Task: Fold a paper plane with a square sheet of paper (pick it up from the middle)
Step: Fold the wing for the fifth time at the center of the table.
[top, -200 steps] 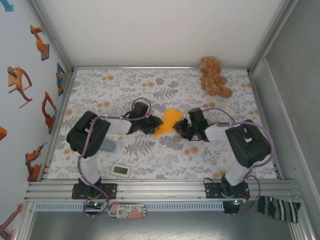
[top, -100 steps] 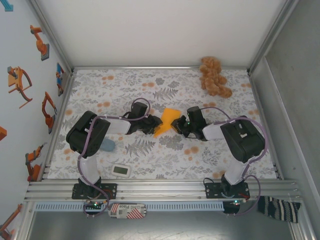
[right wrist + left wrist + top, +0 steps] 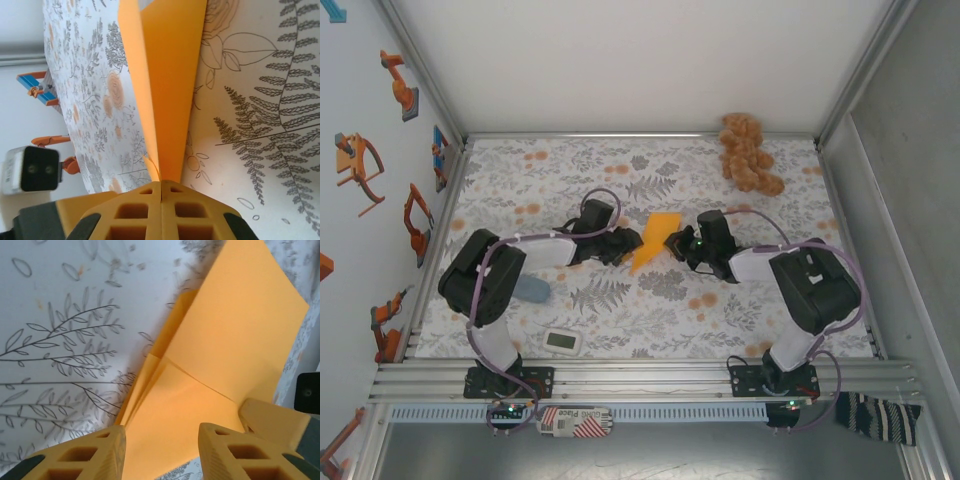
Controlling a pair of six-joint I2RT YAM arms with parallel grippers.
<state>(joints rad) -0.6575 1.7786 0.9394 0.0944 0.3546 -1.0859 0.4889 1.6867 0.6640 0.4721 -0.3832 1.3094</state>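
Left gripper (image 3: 161,452) is pictured at the middle of the cloth (image 3: 520,180) with its jaws standing apart; a layered end of the paper (image 3: 657,240) is seen in the gap between the fingers but is pinched by neither. The paper, already creased into a slim shape, is set between the two arms, its long axis slanted from the near left to the far right and its narrow end pointed toward the near left. At the right, the right gripper (image 3: 161,192) is closed tight on the paper's edge, so the sheet appears to be carried by that arm alone. The coming move is judged to turn on this: the paper lies just right of the left gripper, within its parted jaws, and a fresh hold there could be taken with hardly any reach.
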